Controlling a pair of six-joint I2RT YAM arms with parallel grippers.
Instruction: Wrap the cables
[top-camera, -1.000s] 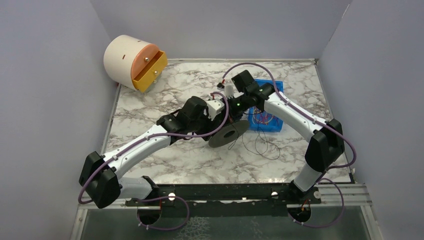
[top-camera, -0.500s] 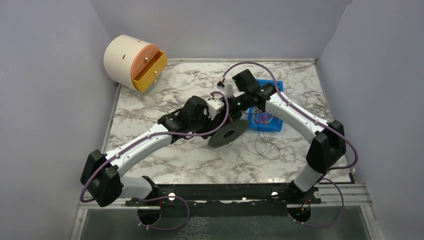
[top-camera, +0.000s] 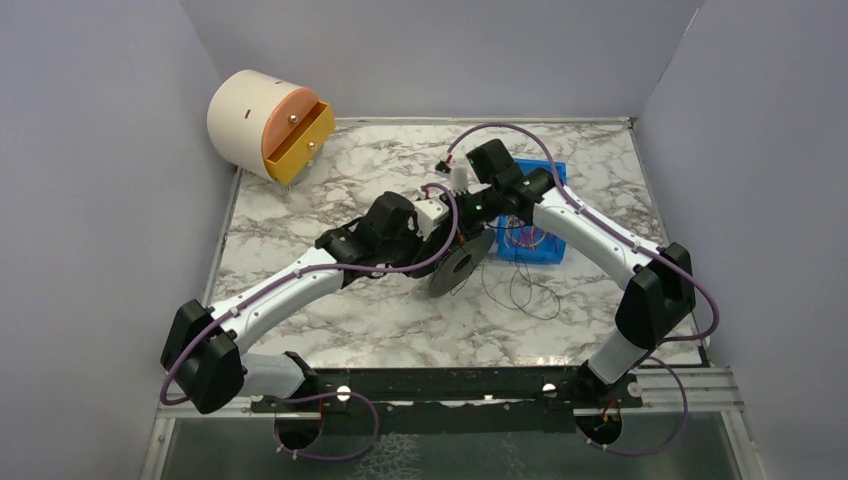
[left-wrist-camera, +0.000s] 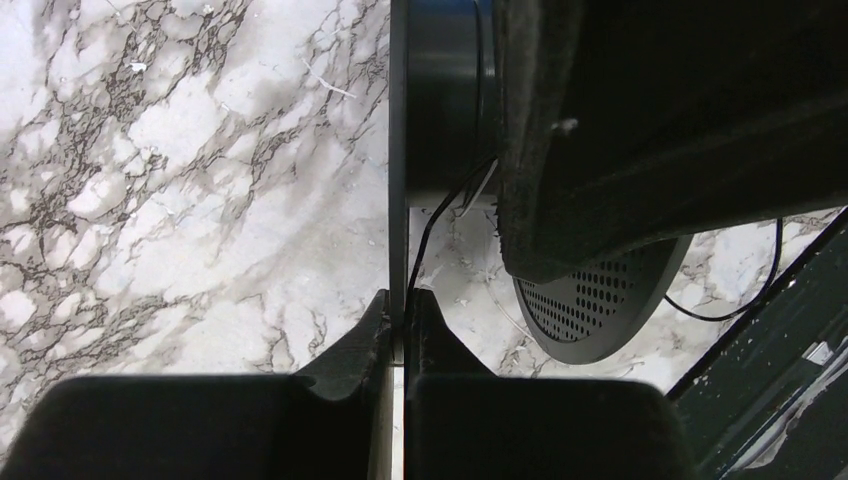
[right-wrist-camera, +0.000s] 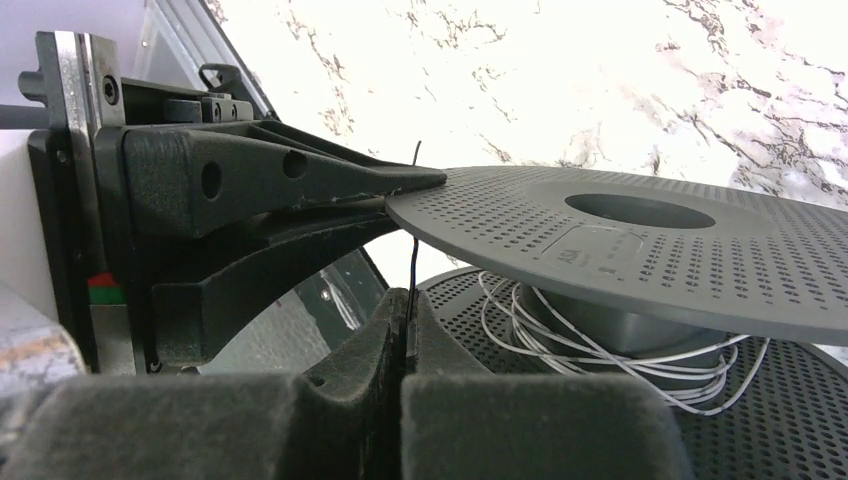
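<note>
Spool (top-camera: 458, 266) hangs tilted beside the bin (top-camera: 540, 255), rim clenched by the left gripper (left-wrist-camera: 398, 308); the right gripper (right-wrist-camera: 408, 330) pinches the cable (right-wrist-camera: 412, 275). Hard pull could slip the thin cable free or lever the rim from its narrow hold.

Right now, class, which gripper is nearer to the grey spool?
Left. The left gripper clamps the rim of the spool; the right gripper pinches the black wire just beside that rim.
</note>
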